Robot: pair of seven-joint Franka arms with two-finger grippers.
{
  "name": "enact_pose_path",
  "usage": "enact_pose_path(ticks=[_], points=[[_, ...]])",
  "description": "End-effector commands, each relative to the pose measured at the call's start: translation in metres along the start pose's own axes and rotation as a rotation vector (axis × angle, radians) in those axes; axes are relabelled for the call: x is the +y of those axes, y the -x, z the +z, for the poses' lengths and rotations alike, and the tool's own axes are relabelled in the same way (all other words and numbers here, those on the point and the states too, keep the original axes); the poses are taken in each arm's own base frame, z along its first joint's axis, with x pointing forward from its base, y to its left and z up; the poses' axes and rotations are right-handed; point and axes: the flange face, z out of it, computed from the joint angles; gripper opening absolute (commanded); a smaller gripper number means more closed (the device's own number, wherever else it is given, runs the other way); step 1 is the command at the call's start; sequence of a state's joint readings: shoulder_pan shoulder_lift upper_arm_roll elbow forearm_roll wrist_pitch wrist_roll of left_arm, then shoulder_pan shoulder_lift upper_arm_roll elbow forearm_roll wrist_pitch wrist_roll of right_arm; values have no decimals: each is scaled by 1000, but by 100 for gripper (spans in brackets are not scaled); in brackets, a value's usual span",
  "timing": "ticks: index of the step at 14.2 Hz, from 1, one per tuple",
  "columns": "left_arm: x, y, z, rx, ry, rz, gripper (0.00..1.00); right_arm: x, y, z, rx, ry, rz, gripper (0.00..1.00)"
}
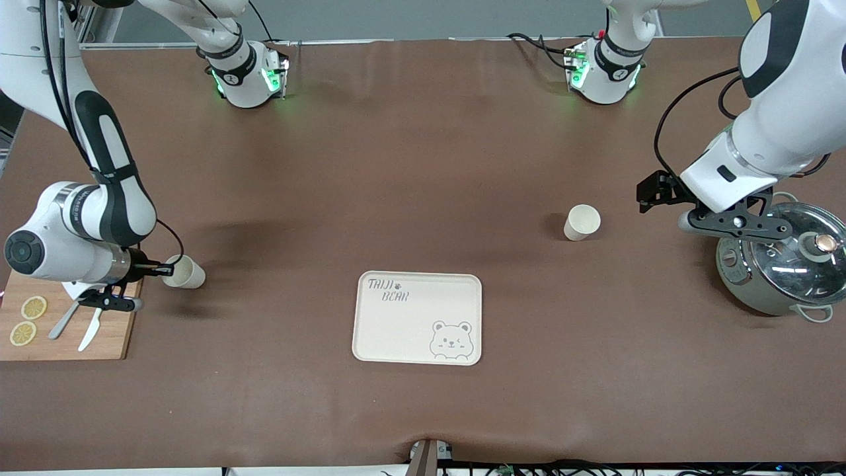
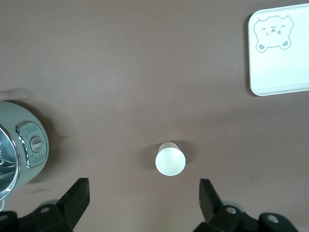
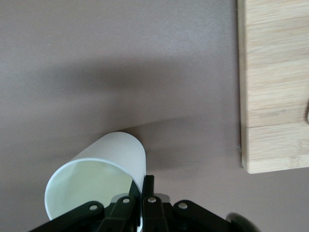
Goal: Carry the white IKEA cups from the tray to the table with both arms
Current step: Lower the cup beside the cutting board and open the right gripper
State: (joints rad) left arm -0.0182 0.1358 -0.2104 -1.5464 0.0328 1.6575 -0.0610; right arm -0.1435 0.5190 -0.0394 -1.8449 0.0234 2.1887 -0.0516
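Observation:
One white cup (image 1: 581, 222) stands upright on the brown table, toward the left arm's end. My left gripper (image 1: 654, 190) hangs open and empty over the table between this cup and the pot. In the left wrist view the cup (image 2: 170, 159) lies just ahead of the gap between the spread fingers of my left gripper (image 2: 144, 194). The other white cup (image 1: 186, 272) is tilted beside the cutting board. My right gripper (image 1: 166, 270) is shut on its rim. In the right wrist view one finger of my right gripper (image 3: 144, 189) is inside this cup (image 3: 104, 162) and one outside.
The cream bear tray (image 1: 403, 330) lies near the table's middle, nearer the front camera than both cups; it also shows in the left wrist view (image 2: 282, 72). A pot with a glass lid (image 1: 783, 268) stands at the left arm's end. A wooden cutting board (image 1: 109, 330) with lemon slices and cutlery lies at the right arm's end.

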Motion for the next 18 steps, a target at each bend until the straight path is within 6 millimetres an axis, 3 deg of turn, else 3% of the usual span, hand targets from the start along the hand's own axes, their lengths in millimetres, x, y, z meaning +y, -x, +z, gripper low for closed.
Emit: enact_pose_path(ticks=[1,2,3,4,5,6,9,12,15,18], points=[[-6,-2,-4,-8,-1,-1,100,5,5,10,5,13,-15,0],[-6,-2,-4,-9,2,-7,100,6,4,9,8,13,-14,0],[-8,-2,-5,-6,5,-17,100,6,5,11,4,13,-10,8],[-5,-2,-5,-6,4,-15,100,7,5,10,1,11,-3,35],[-7,-2,-5,-7,5,-17,100,7,5,9,-2,11,-2,95],[-10,-3,-4,-6,2,-18,100,7,5,9,-5,9,1,100],[-11,-4,-6,-2,-4,-9,100,-3,7,7,-25,10,-11,100],[-12,-4,-6,-2,1,-26,100,-3,1,-20,-88,10,-14,100],[-7,-6,0,-11,2,-20,100,1,-6,-40,-61,10,-17,100],[-4,-6,-1,-10,-4,-24,100,0,-20,-74,8,14,-21,100]])
